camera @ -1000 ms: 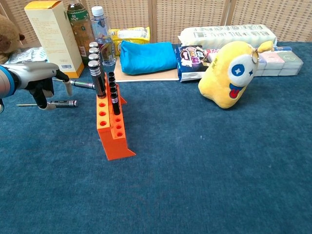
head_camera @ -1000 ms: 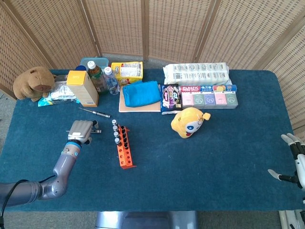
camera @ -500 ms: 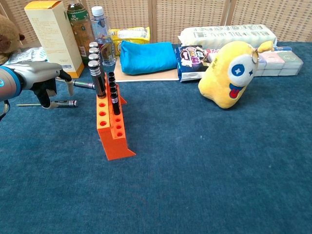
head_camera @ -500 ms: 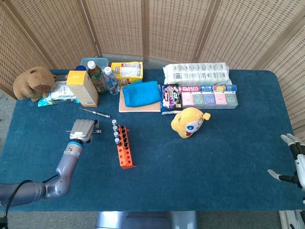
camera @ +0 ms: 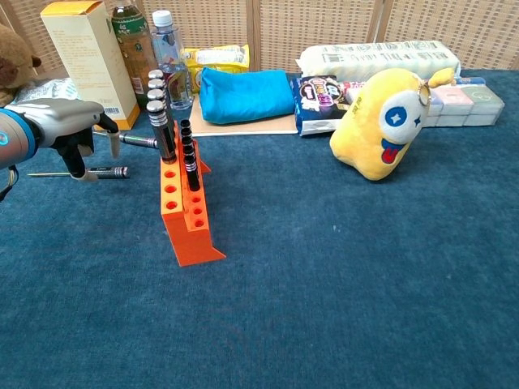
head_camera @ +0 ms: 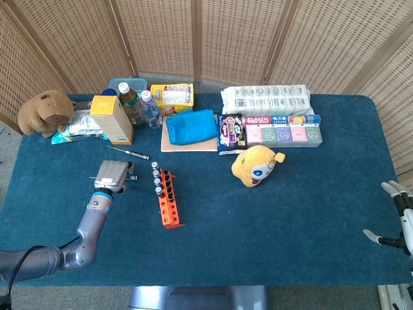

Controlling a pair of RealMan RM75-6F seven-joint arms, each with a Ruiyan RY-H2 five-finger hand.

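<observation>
An orange rack [head_camera: 167,201] [camera: 185,212] stands left of the table's middle, with several dark silver-capped tubes [camera: 156,105] at its far end. My left hand [head_camera: 111,174] [camera: 69,128] hovers just left of the rack, fingers curled down. It is just over a screwdriver that lies level and points at the rack. Another thin screwdriver [head_camera: 129,153] [camera: 85,172] lies on the cloth behind the hand. My right hand [head_camera: 400,216] hangs off the table's right edge with its fingers spread and nothing in it; the chest view does not show it.
A yellow plush toy [head_camera: 255,165] [camera: 381,121] sits right of the rack. Along the back stand a brown plush [head_camera: 44,111], a yellow carton [head_camera: 111,119], bottles [head_camera: 139,103], a blue pouch [head_camera: 191,126], snack packs [head_camera: 232,132] and boxes [head_camera: 284,129]. Blue cloth covers the table [head_camera: 290,219].
My left hand has drifted a little to the right, closer to the rack, with nothing in it. The right hand has not moved.
</observation>
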